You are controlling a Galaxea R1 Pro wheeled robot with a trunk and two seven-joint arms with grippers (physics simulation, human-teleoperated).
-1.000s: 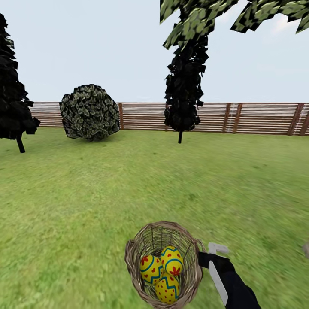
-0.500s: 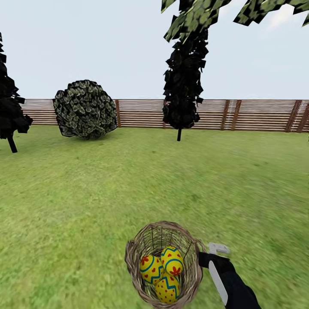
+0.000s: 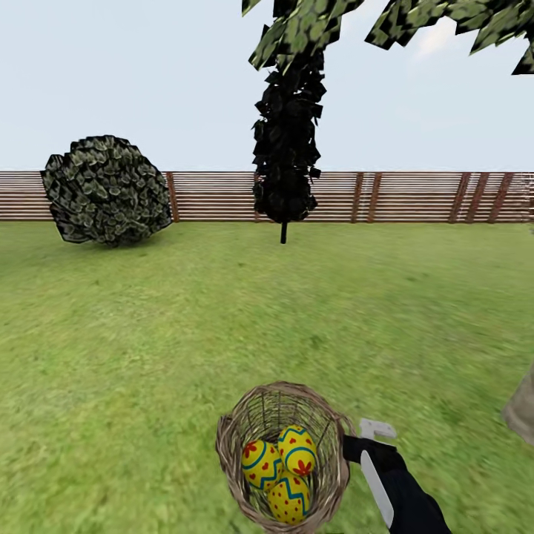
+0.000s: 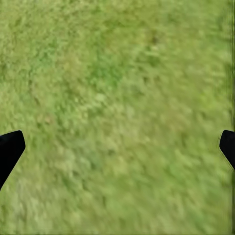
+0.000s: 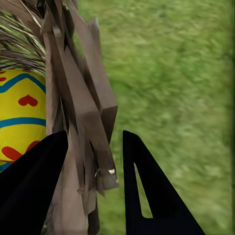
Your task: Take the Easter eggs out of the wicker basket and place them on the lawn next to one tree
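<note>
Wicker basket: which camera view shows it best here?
The head view: the whole wicker basket shows, three eggs inside. The right wrist view gives a close strip of its rim between the right gripper fingers. The left wrist view shows grass.

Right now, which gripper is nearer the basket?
Right. The right gripper is clamped on the basket rim, a jaw on each side of the wicker. The left gripper hangs open over bare lawn.
</note>
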